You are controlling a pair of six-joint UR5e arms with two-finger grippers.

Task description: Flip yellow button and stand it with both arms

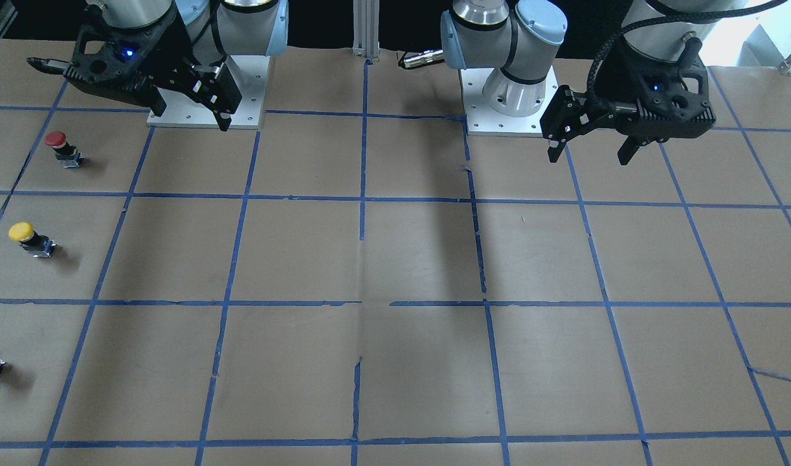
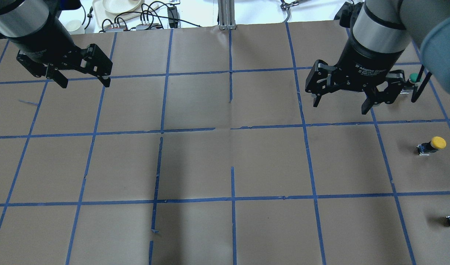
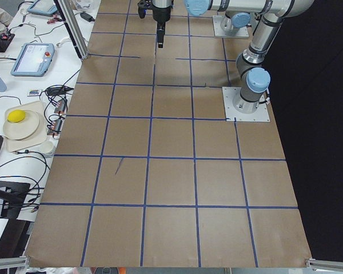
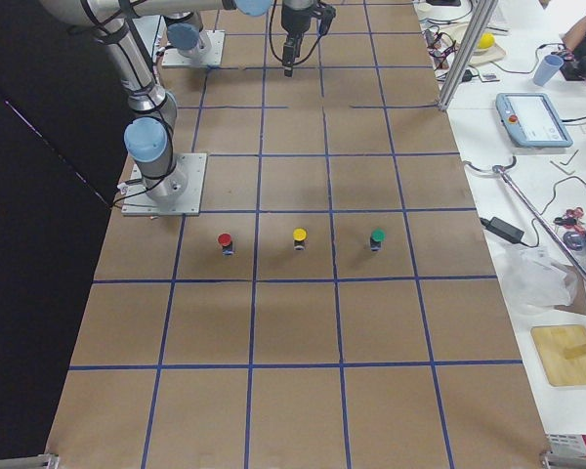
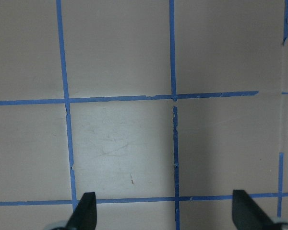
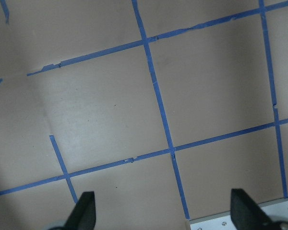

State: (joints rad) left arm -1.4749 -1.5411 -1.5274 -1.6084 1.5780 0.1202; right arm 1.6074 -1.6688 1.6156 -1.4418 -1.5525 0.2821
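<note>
Both arms are hanging above the table (image 2: 225,162) with wrists bent so the hands are pointing down at it. The left arm (image 2: 22,22) is sitting over the left half and the right arm (image 2: 379,33) over the right half. The left hand (image 2: 85,84) and right hand (image 2: 340,107) are hovering with fingers spread wide, gripping nothing. The wrist cams are only catching fingertips (image 5: 86,211), blue grid and, in the right one, the corner of a metal plate.

The yellow button (image 2: 432,144) is sitting near the table's right edge, well apart from both hands, between the red button (image 4: 225,240) and green button (image 4: 376,237). The right side view is showing all three in a row, looking cap-up. Overhead, the right hand is partly hiding the green one, and the red one's cap is getting cut off at the frame edge.
</note>
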